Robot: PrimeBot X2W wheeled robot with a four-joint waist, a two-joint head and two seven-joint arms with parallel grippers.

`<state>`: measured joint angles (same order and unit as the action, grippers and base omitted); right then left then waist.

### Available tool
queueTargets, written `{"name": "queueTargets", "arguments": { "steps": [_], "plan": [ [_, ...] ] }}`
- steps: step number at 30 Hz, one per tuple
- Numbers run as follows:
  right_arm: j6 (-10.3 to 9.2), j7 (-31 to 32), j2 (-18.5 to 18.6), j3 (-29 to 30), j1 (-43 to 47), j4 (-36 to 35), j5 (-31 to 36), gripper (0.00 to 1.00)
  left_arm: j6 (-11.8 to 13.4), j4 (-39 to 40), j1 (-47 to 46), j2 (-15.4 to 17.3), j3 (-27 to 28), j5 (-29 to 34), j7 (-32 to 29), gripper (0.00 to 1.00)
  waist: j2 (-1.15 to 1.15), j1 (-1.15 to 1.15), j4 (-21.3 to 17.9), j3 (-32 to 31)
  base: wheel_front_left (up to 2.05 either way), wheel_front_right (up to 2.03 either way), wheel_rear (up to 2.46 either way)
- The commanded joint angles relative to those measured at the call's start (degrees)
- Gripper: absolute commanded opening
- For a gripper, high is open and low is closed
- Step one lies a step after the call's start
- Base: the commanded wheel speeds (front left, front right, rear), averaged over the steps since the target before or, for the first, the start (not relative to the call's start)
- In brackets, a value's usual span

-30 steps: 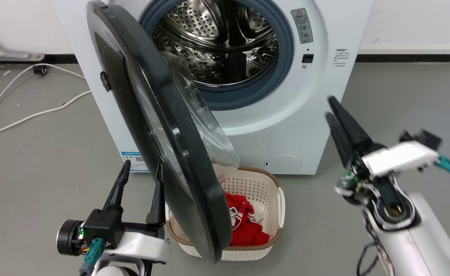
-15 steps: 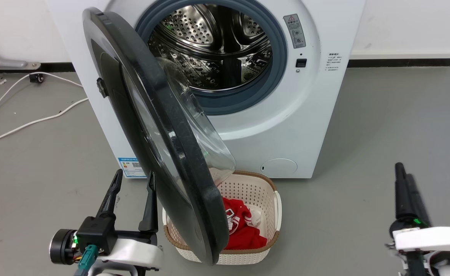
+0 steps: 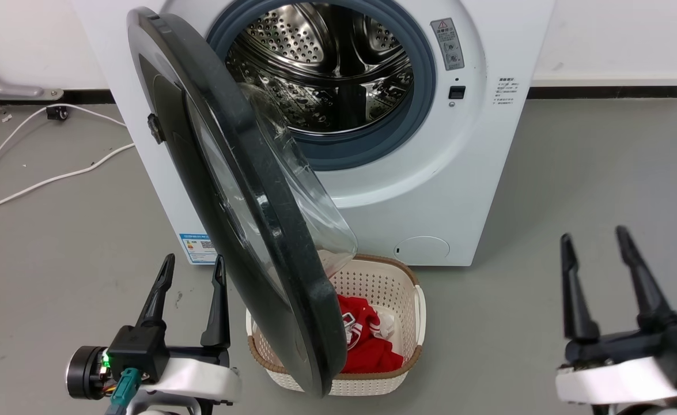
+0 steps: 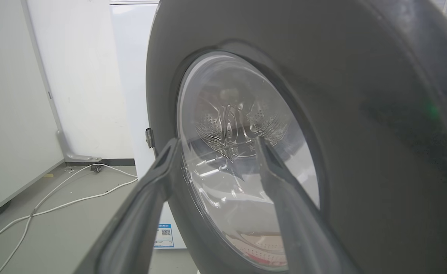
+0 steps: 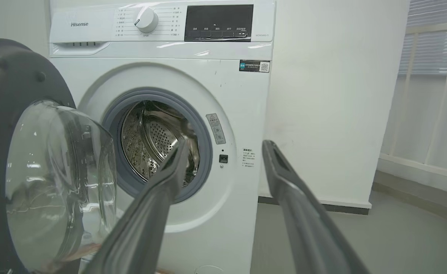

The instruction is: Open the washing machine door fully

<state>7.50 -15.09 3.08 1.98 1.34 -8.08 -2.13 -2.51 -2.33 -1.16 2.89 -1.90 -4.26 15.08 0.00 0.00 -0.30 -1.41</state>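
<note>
Already swung out on its left-side hinge, the large round glossy black washing machine door [image 3: 257,190] with its bulging clear glass bowl stood roughly edge-on to the head view, well away from the opening. Behind it was the big white front-loading washing machine [image 3: 430,190], its perforated steel drum [image 3: 326,63] bare inside the grey rubber gasket [image 3: 373,144]. The door's lower edge hung over a white perforated plastic laundry basket [image 3: 413,288] holding a red garment [image 3: 367,340]. The left gripper [image 3: 194,259] pointed up just beside the door's outer face, its fingers spread and holding nothing. The right gripper [image 3: 593,233] stood well apart to the right, fingers likewise parted and empty. A white cable [image 3: 44,178] lay across the grey floor
</note>
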Motion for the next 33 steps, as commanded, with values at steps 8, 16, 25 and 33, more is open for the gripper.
{"name": "queueTargets", "arguments": {
  "steps": [8, 16, 25, 33],
  "plan": [
    [-0.03, 0.1, -0.26, -2.2, 1.76, 8.49, 1.2, 1.0, -0.07, 0.16, -0.7, -0.02, -0.2, 0.27, 0.13, 1.0, 0.0, 0.0, 0.29, 0.4, 0.0, 0.0, 0.0],
    [-0.03, -0.12, -0.27, -1.97, 0.06, 9.63, -0.11, 1.0, 0.0, 0.27, -0.87, -0.02, -0.24, 0.45, 0.13, 1.0, 0.0, 0.0, 0.03, 0.47, 0.0, 0.0, 0.0],
    [-0.03, -0.09, -0.27, -1.94, -0.08, 9.3, -0.6, 1.0, -0.44, 0.02, -1.09, -0.02, -0.29, 0.29, 0.13, 0.06, 0.0, 0.0, -0.08, 0.63, 0.0, 0.0, 0.0],
    [-0.03, -0.1, -0.28, -2.01, 0.29, 9.23, -1.54, 1.0, -0.22, 1.29, -1.57, -0.02, 0.02, 0.29, 0.13, 0.0, 0.0, 0.0, -0.12, 0.67, 0.0, 0.0, 0.0]
  ]
}}
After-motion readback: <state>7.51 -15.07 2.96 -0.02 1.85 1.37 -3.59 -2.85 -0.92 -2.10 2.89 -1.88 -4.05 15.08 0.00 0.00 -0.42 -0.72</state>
